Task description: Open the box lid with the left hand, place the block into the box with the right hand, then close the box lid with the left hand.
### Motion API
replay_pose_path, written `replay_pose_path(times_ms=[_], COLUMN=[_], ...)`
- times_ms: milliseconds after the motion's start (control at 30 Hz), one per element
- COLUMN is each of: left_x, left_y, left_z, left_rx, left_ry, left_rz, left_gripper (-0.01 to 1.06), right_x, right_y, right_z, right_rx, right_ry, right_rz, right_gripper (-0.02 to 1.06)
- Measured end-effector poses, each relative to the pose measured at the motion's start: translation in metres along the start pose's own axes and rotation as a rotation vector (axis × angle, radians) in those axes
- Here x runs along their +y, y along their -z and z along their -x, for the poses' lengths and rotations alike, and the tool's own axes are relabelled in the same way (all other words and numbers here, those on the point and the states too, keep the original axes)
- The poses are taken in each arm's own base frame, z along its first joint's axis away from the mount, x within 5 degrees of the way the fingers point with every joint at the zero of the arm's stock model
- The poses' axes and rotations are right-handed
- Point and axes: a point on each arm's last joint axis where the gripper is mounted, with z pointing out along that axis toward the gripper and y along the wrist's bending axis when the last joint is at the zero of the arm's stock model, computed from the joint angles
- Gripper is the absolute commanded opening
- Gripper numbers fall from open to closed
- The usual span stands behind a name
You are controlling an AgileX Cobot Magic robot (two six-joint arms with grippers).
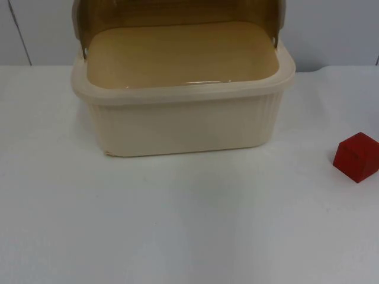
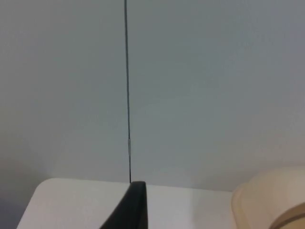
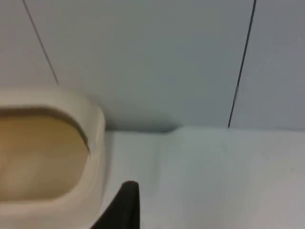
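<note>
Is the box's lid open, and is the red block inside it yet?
The lid is open, tipped up behind the cream box. The box looks empty. The red block is out on the white table.

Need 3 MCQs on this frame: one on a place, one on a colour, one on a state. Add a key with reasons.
1. Where does the block lie?
A. inside the box
B. on the table to the box's right
C. on the lid

2. What colour is the block?
A. red
B. blue
C. green

3. How is the box lid?
A. shut flat
B. lying loose on the table
C. swung up at the back

Key: 1 B, in the top view the block sits on the white table, apart from the box. 2 A, it is plainly red. 3 C, the brownish lid stands raised behind the rim and the box's inside is bare.
</note>
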Motion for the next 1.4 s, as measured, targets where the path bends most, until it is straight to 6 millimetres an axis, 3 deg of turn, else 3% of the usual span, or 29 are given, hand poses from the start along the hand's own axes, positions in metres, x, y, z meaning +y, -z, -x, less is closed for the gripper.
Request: replay_pose_path(times_ms=[100,133,267,300,433,467,567,633,667,800,867,1000,1033,1200,1400], left_x=[0.0,0.0,0.001,0.001,0.001,0.001,0.001,0.001,0.001,0.001,0.001,0.002,0.002,0.002,0.003], left_y=[0.001,0.001,0.001,0.001,0.001,0.001,0.001,0.001,0.001,0.001,0.001,0.001,0.001,0.001,0.001], left_z=[-0.003,-0.003,-0.005,-0.005,-0.005,-0.005,-0.005,-0.005,-0.005,-0.005,-0.005,-0.005,-0.005,-0.005,-0.005], left_rx=[0.032,0.032,0.056,0.056,0.056,0.056,0.056,0.056,0.056,0.056,0.056,0.056,0.056,0.057,0.057], left_ry=[-0.007,-0.007,-0.022,-0.022,-0.02,-0.02,-0.022,-0.024,-0.024,-0.03,-0.03,-0.037,-0.037,-0.043,-0.06], left_rz=[0.002,0.002,0.008,0.008,0.008,0.008,0.009,0.01,0.01,0.013,0.013,0.016,0.016,0.019,0.028], left_gripper=[1.04,1.04,1.04,1.04,1.04,1.04,1.04,1.04,1.04,1.04,1.04,1.04,1.04,1.04,1.04], right_x=[-0.001,-0.001,-0.003,-0.003,-0.002,-0.002,0.003,0.002,0.002,0.001,0.001,0.0,0.0,-0.002,0.013], right_y=[-0.029,-0.029,-0.071,-0.071,-0.117,-0.117,-0.163,-0.183,-0.183,-0.228,-0.234,-0.261,-0.261,-0.282,-0.293], right_z=[-0.015,-0.015,-0.024,-0.024,-0.034,-0.034,-0.053,-0.064,-0.064,-0.096,-0.102,-0.137,-0.137,-0.189,-0.204], right_rx=[0.093,0.093,0.126,0.126,0.196,0.196,0.293,0.344,0.344,0.47,0.49,0.601,0.601,0.685,0.621], right_ry=[0.041,0.041,0.107,0.107,0.161,0.161,0.175,0.199,0.199,0.263,0.272,0.303,0.303,0.323,0.367], right_rz=[0.01,0.01,0.019,0.019,0.079,0.079,0.169,0.192,0.192,0.24,0.249,0.287,0.287,0.286,0.26], right_gripper=[1.05,1.05,1.05,1.05,1.05,1.05,1.05,1.05,1.05,1.05,1.05,1.05,1.05,1.05,1.05])
